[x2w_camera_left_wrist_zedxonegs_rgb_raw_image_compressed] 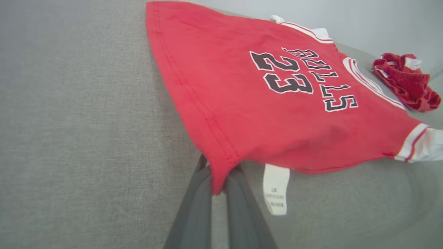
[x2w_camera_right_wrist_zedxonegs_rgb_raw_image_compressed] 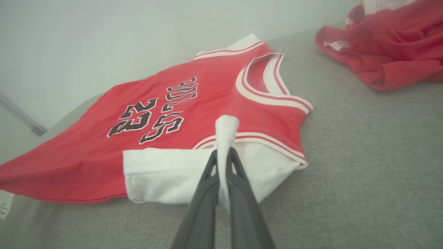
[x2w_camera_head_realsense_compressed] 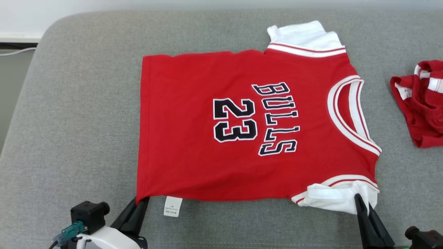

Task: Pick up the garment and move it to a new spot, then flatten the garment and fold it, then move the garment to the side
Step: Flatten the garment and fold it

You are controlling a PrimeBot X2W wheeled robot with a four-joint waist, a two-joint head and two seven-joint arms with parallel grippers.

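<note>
The garment (x2w_camera_head_realsense_compressed: 242, 128) is a red jersey with white sleeves, "BULLS 23" on its chest, spread flat on the grey cushion with its neck to the right. My left gripper (x2w_camera_head_realsense_compressed: 141, 201) is shut on the garment's near hem corner (x2w_camera_left_wrist_zedxonegs_rgb_raw_image_compressed: 218, 176), beside its white label (x2w_camera_left_wrist_zedxonegs_rgb_raw_image_compressed: 276, 188). My right gripper (x2w_camera_head_realsense_compressed: 360, 200) is shut on a pinch of the near white sleeve (x2w_camera_right_wrist_zedxonegs_rgb_raw_image_compressed: 226, 131), which stands up between the dark fingers (x2w_camera_right_wrist_zedxonegs_rgb_raw_image_compressed: 207, 193).
A second red and white garment (x2w_camera_head_realsense_compressed: 420, 103) lies crumpled at the right edge of the cushion (x2w_camera_head_realsense_compressed: 76, 121). The cushion's left edge curves down toward the floor. A pale wall runs behind the far edge.
</note>
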